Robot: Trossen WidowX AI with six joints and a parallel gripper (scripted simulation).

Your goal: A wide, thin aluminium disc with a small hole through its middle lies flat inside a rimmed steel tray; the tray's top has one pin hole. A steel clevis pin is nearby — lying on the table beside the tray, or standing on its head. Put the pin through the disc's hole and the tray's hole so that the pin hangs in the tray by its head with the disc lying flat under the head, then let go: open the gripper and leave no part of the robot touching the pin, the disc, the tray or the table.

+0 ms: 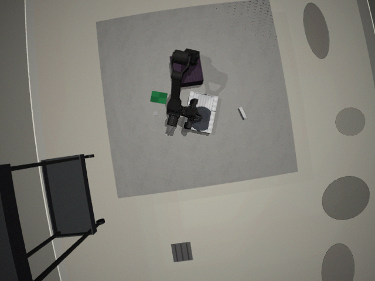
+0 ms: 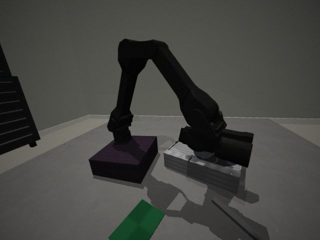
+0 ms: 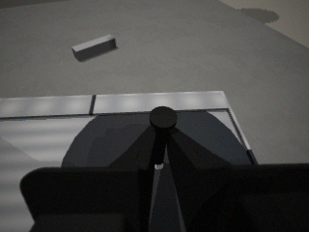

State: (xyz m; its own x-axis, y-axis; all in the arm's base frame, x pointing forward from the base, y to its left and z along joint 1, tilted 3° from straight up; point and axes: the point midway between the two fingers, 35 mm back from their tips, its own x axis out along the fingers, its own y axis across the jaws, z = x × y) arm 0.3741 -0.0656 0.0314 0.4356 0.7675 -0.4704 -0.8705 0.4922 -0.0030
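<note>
Apparently clenched on the pin (image 3: pixel 160 145), the jaws (image 1: pixel 200 116), its round head at their very tips.

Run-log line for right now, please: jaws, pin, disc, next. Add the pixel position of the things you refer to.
jaws: shut on pin | pin (image 3: pixel 163 117): head up, over disc; seating unclear | disc (image 1: pixel 205 122) (image 3: pixel 103 140): in tray (image 1: pixel 214 104) (image 2: pixel 178 165) (image 3: pixel 53 105) | next: likely check seating before release

Beside the steel tray (image 1: pixel 214 104) (image 2: pixel 213 178) (image 3: pixel 43 107), striped silvery white, sits a dark purple block (image 1: pixel 193 74) (image 2: pixel 116 169). Near the tray lies a green card (image 1: pixel 158 97) (image 2: pixel 138 222) patterned in two shades.
</note>
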